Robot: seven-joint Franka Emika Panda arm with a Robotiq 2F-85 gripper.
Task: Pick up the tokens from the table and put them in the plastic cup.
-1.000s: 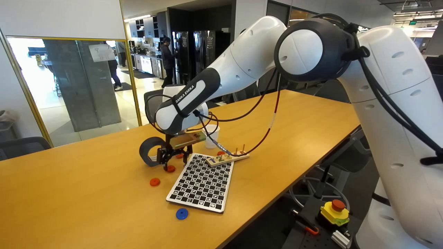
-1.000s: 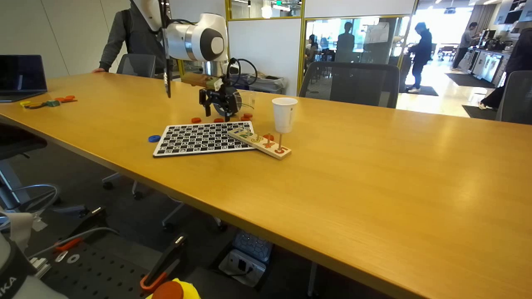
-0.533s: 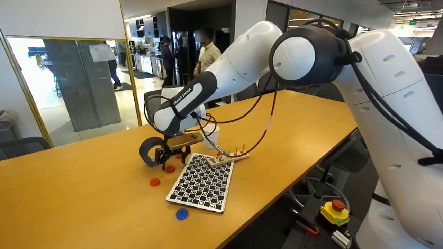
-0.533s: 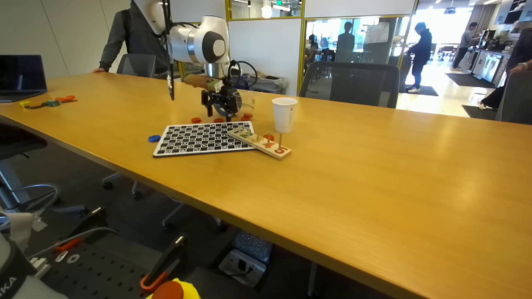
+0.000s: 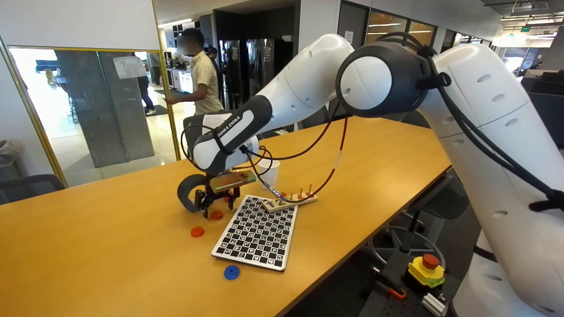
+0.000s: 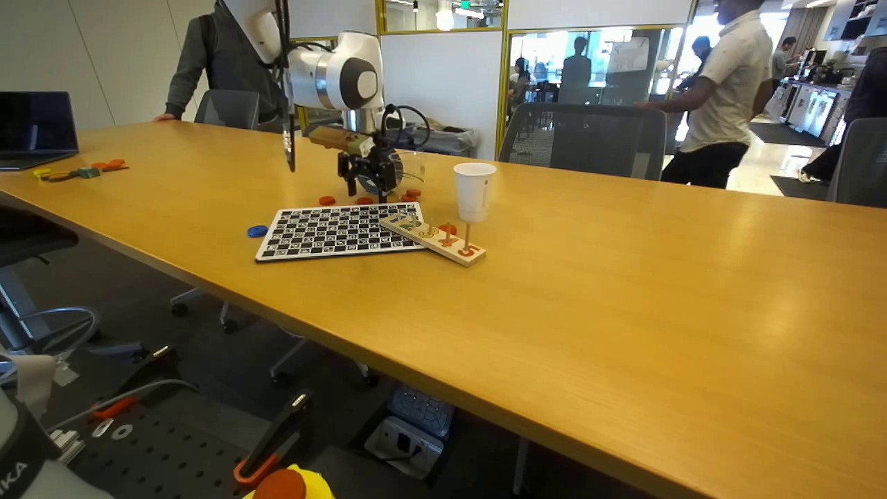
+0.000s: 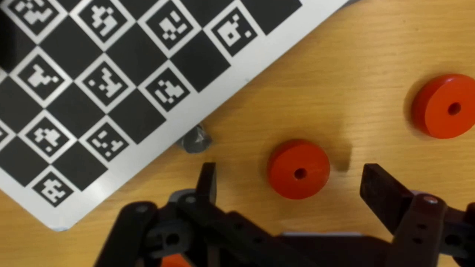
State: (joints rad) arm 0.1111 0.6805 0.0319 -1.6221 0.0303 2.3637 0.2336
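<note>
As the arm [image 5: 304, 79] sank slightly, the hand [image 7: 288, 171] hung spread and empty over a red token [image 7: 297, 167], so pick-up seemed near.

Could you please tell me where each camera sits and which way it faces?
Exterior view: raised, facing across the table to the kitchen; gripper and most of the arm show.
Exterior view: also raised, facing across it to mesh chairs; gripper and parts of arm and base show.
Wrist view: on the arm by the gripper, facing down at a red token; the open fingers show.
All share the checkered board; both exterior views share the plastic cup.
</note>
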